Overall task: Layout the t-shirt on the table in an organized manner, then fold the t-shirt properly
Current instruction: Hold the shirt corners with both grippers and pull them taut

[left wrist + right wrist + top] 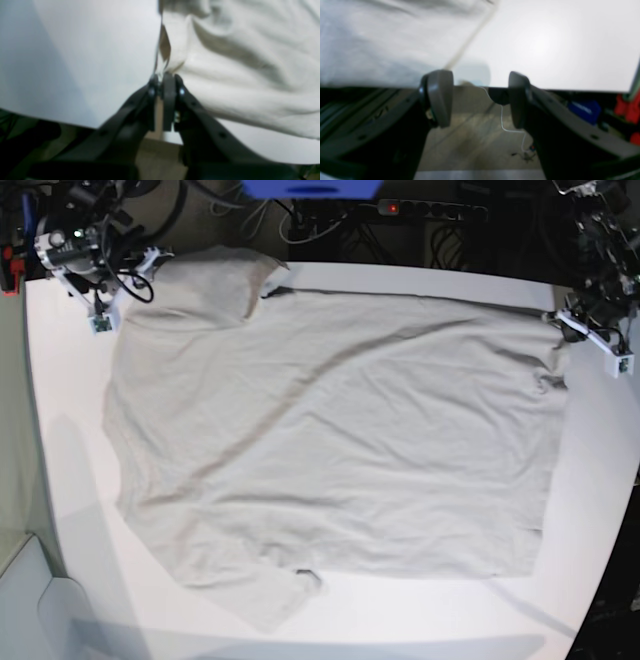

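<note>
Base view first: the shirt (pixel 330 440) is spread wide across the table (pixel 600 510), covering most of it, with diagonal creases running through the middle. One sleeve pokes out at the near edge, bottom left, with a small dark spot beside it, and another flap of cloth folds over at the far left corner. Bare white surface shows along the near edge and down both sides.

Over on the right of this view, the left gripper (pixel 557 320) sits at the far corner of the cloth. Left wrist camera confirms it: the left gripper's jaws are clenched tight, pinching a thin edge of the shirt (pixel 250 62) between the dark fingers (pixel 169 100). The fabric rises in a taut fold straight up from the pinch and bunches in soft wrinkles off to the right, with plain table (pixel 87 55) to the left.

Now the right wrist camera: the right gripper (pixel 480 98) is spread wide, nothing between its fingers (pixel 440 97). It hangs at the table edge (pixel 545 50), with floor showing through the gap. The shirt (pixel 382 45) lies up and to the left, its hem running diagonally toward the left finger. Whether that finger touches the cloth, I cannot tell; the picture is blurred.
</note>
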